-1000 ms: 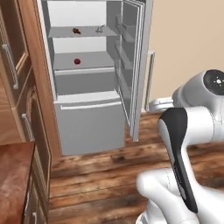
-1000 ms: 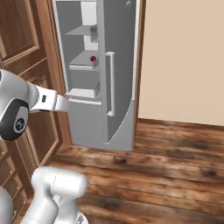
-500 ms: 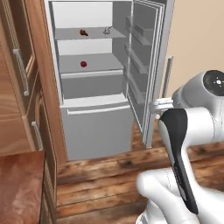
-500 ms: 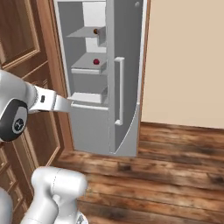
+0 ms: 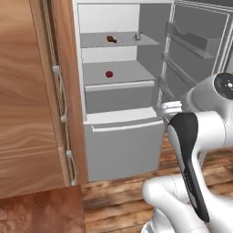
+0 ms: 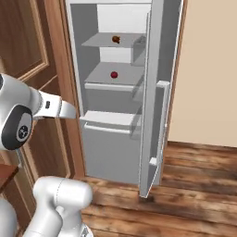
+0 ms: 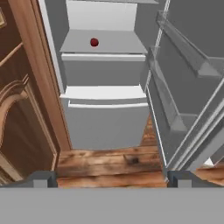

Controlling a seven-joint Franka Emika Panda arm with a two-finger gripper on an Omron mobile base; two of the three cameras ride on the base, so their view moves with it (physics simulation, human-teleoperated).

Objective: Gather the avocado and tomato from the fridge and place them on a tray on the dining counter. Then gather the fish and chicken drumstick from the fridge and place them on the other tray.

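Two small dark finger tips of the gripper (image 7: 112, 179) set wide apart at the bottom of the hand view, nothing between them, well short of the tall plain grey fridge (image 5: 123, 150). Fridge door (image 6: 155, 106) swung fully open, vertical grey bar handle (image 6: 162, 122) on its outer face, clear door bins (image 7: 183, 48) on its inner side. Small round red tomato (image 5: 109, 73) resting on the middle grey shelf (image 5: 118, 75), alone there. Small brownish item (image 5: 111, 39) on the upper shelf, beside a pale thing too small to identify. Closed lower drawer (image 5: 125, 148) beneath, horizontal bar across its top. Brown wooden cabinets (image 5: 32, 100) just left of fridge; plank floor (image 6: 194, 185) below. No legible writing, brand or label anywhere.
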